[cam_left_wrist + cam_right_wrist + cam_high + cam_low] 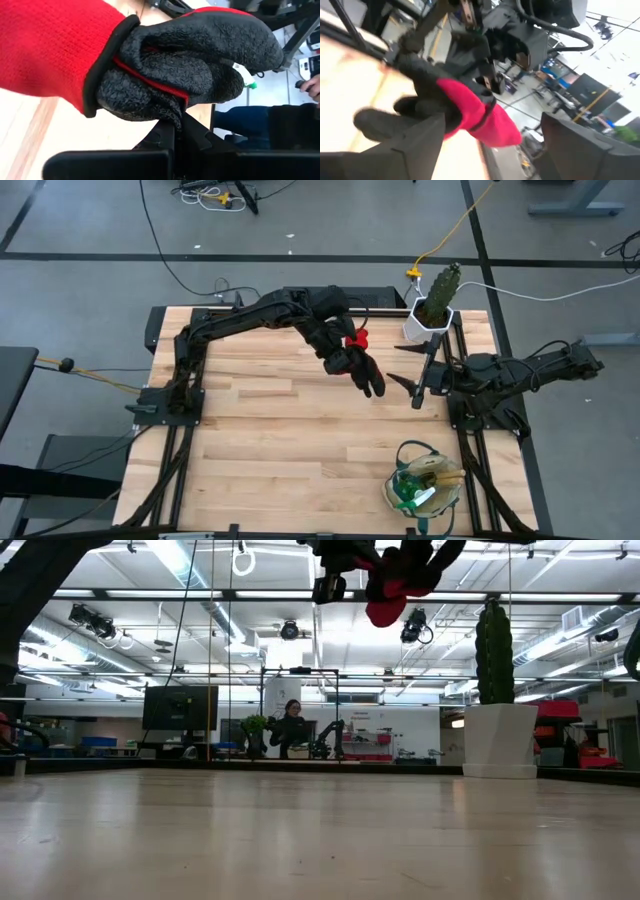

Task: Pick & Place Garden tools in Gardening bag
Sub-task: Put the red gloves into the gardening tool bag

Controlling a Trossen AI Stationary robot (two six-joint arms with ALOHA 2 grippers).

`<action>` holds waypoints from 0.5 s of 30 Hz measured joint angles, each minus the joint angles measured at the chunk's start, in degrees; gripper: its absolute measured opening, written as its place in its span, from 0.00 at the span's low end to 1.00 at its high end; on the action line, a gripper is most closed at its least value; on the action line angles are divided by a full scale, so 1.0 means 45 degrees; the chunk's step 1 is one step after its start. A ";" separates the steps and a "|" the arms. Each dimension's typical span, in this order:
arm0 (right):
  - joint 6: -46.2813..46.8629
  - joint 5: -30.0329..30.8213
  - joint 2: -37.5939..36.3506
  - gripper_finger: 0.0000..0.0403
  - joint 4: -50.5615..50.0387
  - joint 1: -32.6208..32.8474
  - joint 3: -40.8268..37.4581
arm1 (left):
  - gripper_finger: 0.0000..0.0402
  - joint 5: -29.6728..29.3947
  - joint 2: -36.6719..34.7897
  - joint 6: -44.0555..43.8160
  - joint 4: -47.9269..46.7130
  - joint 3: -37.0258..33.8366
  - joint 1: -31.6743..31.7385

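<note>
Left hand (345, 352) pinches the red-and-black gloves (366, 370) aloft; right hand (418, 392) spread beside them; likely a handover, then carriage to the gardening bag (424, 486).

**Glove fills the left wrist camera**

From here the red-and-black gloves (165, 75) take up nearly everything: a red knit cuff on one side, the black crinkled palm and fingers bunched on the other, a thin red seam running between the folds. The left gripper (175, 137) has its dark fingers pinched together on the glove's lower edge (no gap between them). Behind, pale wooden table (30, 130), and a person's hand (312, 86) at the far edge
</note>
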 joint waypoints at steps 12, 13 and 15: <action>-0.2356 0.0023 0.0159 0.90 -0.1345 0.0010 0.0000 | 0.03 0.1544 0.0000 -0.0318 0.1463 0.0000 0.0166; -0.2568 0.0023 0.0191 0.90 -0.1374 0.0010 0.0000 | 0.03 0.1666 0.0000 -0.0332 0.1584 0.0000 0.0170; -0.2941 0.0023 0.0262 0.90 -0.1369 0.0010 0.0000 | 0.03 0.1833 0.0000 -0.0341 0.1707 0.0000 0.0175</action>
